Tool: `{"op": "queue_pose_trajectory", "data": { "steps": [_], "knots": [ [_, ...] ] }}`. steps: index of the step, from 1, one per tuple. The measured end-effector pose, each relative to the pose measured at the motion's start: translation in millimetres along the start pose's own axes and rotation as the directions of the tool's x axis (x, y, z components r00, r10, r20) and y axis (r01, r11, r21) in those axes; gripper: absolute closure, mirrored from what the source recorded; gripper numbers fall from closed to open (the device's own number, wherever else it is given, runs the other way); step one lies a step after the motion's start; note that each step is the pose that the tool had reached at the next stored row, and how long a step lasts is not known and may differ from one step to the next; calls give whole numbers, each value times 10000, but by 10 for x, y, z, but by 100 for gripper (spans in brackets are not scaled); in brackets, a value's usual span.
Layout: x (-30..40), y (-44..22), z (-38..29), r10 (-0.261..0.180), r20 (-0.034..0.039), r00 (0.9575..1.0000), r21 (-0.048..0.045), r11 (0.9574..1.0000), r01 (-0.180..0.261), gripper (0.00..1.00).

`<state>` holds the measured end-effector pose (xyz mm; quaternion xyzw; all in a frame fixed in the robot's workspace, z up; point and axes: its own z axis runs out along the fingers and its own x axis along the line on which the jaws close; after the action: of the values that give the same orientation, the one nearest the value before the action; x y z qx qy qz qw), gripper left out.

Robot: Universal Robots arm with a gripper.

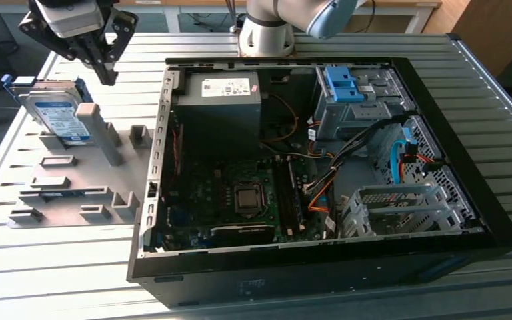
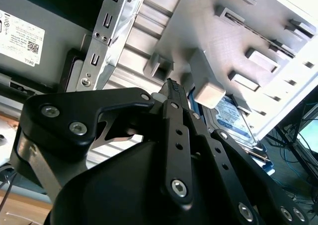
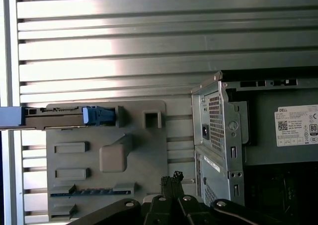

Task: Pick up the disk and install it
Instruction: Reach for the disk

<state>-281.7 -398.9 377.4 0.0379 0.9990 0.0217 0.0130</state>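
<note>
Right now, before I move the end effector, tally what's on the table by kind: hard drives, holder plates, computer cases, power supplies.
Silver hard drive with blue carrier frame: 1
Grey moulded holder plate: 1
Open black computer case: 1
Grey power-supply box with white sticker: 1
Total: 4

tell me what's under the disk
The disk stands on edge on the grey tray, held upright in its low holders. The spot beneath it is covered by the disk itself.
</note>
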Motion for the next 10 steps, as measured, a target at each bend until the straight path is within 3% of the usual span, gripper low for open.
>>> {"op": "queue_pose_trajectory", "data": {
  "steps": [10],
  "knots": [
    [43, -4, 6, 0, 0, 10000, 0, 10000, 0, 89]
  ]
}}
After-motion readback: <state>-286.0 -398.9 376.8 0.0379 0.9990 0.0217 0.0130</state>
